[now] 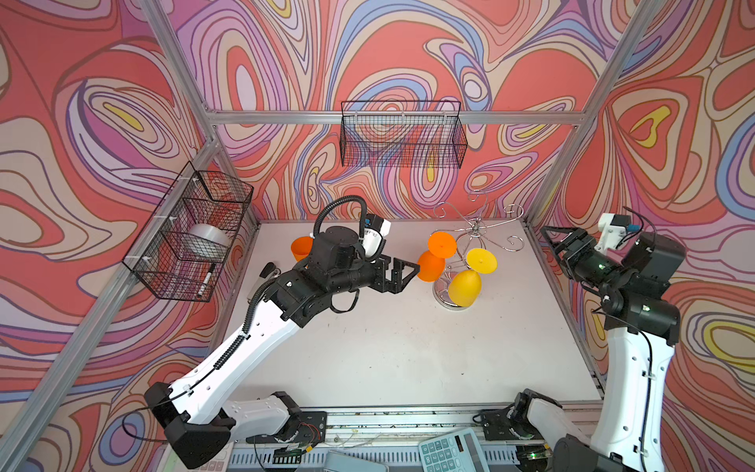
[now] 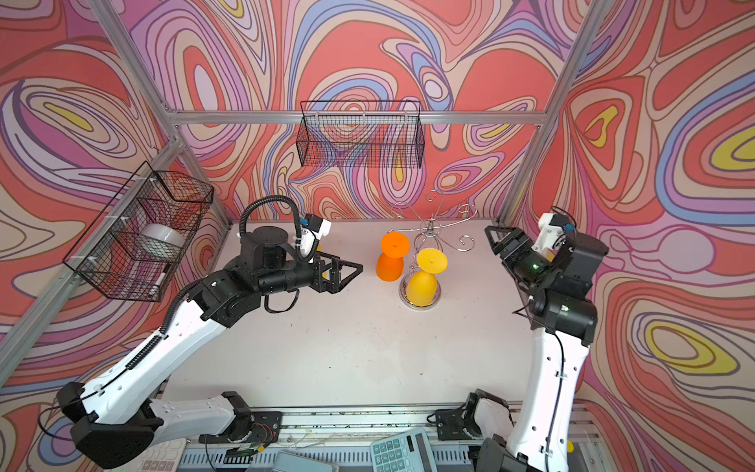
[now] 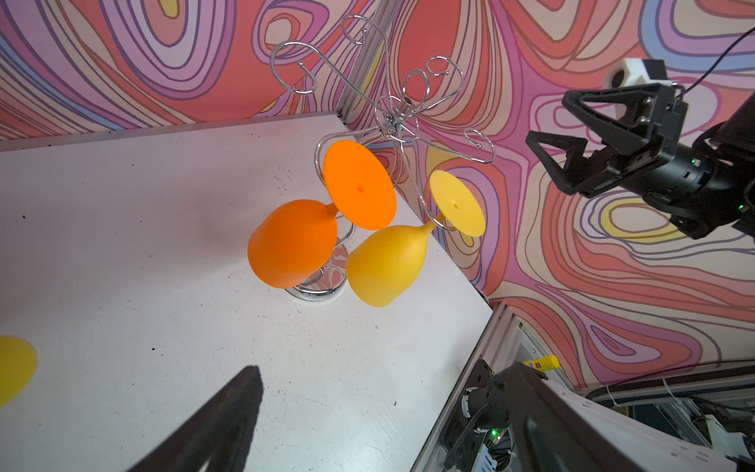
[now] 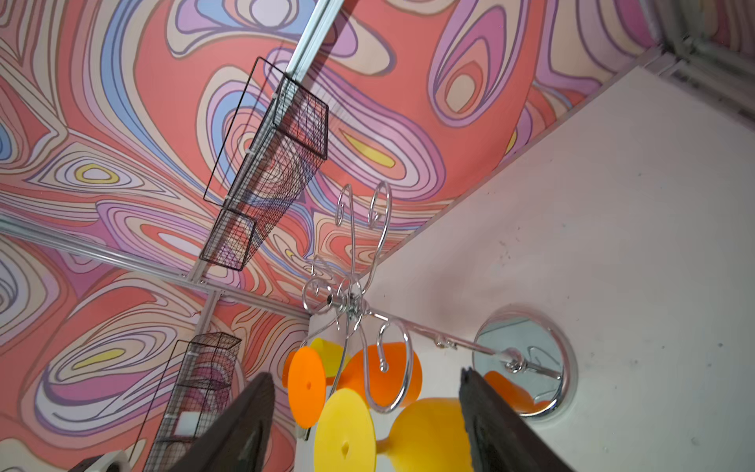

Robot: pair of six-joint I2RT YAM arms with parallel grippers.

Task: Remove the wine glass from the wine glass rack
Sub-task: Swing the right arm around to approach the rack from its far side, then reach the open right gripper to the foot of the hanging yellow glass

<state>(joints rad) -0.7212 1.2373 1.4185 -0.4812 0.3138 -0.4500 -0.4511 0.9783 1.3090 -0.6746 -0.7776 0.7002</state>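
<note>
Much of rack base hidden behind yellow wine glass, apparently hanging clear.

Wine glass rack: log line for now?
chrome wire rack: orange plastic wine glass, yellow plastic wine glass hung inverted; left gripper: open, near orange glass; right gripper: open, empty

Light: bright, diffuse, overhead.
Shadows: faint and soft-edged on the desk.
Glare: mirror sheen on the rack base.
Blur: near fingers are soft in the wrist views.
Distortion: straight frame bars bow toward the edges of both top views.
</note>
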